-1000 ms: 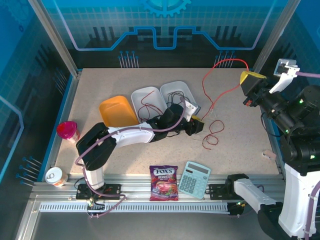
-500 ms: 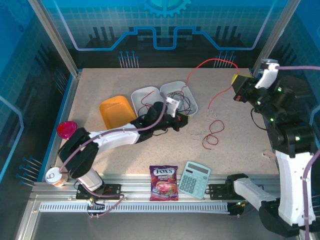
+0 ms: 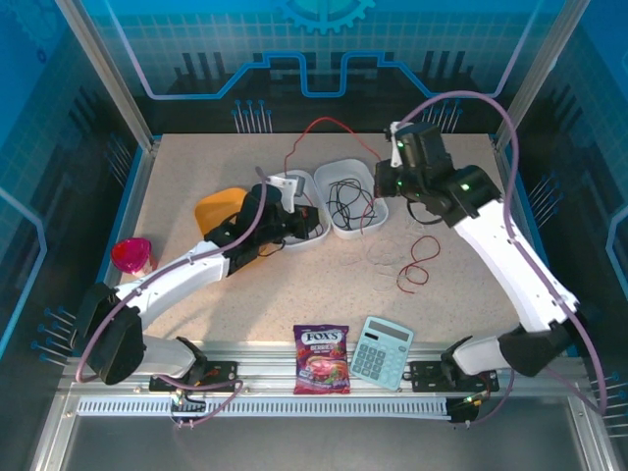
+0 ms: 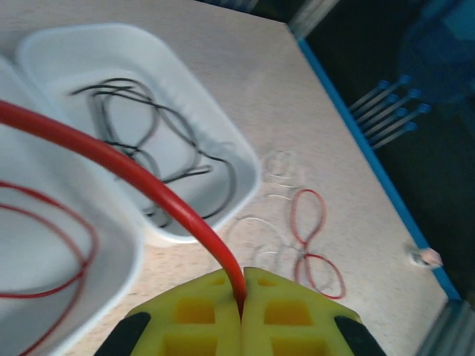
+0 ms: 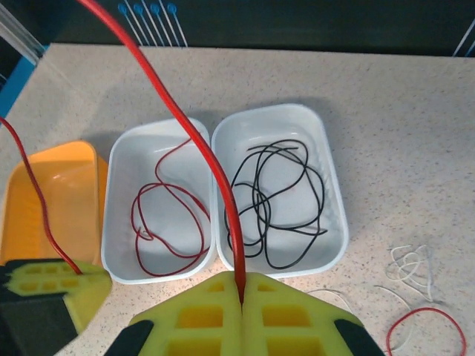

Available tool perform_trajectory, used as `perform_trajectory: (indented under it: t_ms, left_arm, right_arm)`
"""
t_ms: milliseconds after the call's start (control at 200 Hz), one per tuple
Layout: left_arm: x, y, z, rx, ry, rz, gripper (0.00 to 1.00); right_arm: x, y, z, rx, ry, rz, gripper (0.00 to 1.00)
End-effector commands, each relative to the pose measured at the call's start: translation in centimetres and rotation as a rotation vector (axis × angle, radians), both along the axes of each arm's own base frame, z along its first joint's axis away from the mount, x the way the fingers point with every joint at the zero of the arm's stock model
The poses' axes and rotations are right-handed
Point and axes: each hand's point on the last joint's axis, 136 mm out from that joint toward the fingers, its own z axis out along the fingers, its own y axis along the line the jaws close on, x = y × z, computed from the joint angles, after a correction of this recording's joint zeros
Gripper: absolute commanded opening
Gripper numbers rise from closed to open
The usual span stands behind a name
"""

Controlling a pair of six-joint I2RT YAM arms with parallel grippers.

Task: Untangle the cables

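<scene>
Two white trays (image 5: 274,109): one red cable (image 5: 204,226), one black cable (image 5: 257,200). Both arms lean over the trays. The left gripper (image 4: 242,300) and right gripper (image 5: 242,293) tightly pinch one long red wire (image 5: 200,144).

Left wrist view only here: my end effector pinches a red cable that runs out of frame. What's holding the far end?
Observer: The right end effector is shut on that red cable.
Operator: What's further to my left?
Observer: An orange tray, beside a white tray.
Operator: And at the near edge?
Observer: A candy bag lies beside a calculator.
</scene>
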Motion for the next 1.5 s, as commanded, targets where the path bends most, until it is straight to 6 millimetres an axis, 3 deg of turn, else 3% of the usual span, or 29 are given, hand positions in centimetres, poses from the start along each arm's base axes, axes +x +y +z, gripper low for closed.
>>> perform_trajectory:
  t_ms: [0, 275, 490, 620, 810, 1101, 1376, 1491]
  left_arm:
    - [0.0, 2.4, -0.7, 0.048, 0.030, 0.073, 0.06]
    - [-0.2, 2.6, 1.2, 0.025, -0.014, 0.058, 0.06]
    - [-0.3, 3.8, 0.3, 0.085, 0.018, 0.103, 0.06]
    - [0.0, 4.6, -0.2, 0.111, 0.028, 0.136, 0.07]
    - [1.8, 5.5, -1.9, 0.130, 0.075, 0.183, 0.07]
    - [4.5, 4.9, -4.3, 0.103, 0.135, 0.224, 0.10]
    - [6.3, 4.4, -8.1, 0.112, 0.227, 0.260, 0.19]
    - [6.6, 4.5, -9.0, 0.104, 0.248, 0.278, 0.28]
  right_arm:
    - [0.5, 2.5, -0.7, 0.025, 0.034, 0.049, 0.00]
    - [5.0, 10.4, -7.0, 0.077, 0.190, 0.165, 0.00]
    - [8.1, 12.9, -12.3, 0.054, 0.300, 0.131, 0.00]
    - [8.7, 13.3, -14.3, 0.049, 0.339, 0.110, 0.00]
    - [7.5, 12.0, -15.0, 0.016, 0.364, 0.088, 0.00]
    - [4.6, 10.1, -15.3, 0.007, 0.409, 0.075, 0.00]
    - [3.3, 10.8, -14.8, 0.051, 0.430, 0.106, 0.00]
    - [2.3, 11.0, -14.6, 0.051, 0.438, 0.124, 0.00]
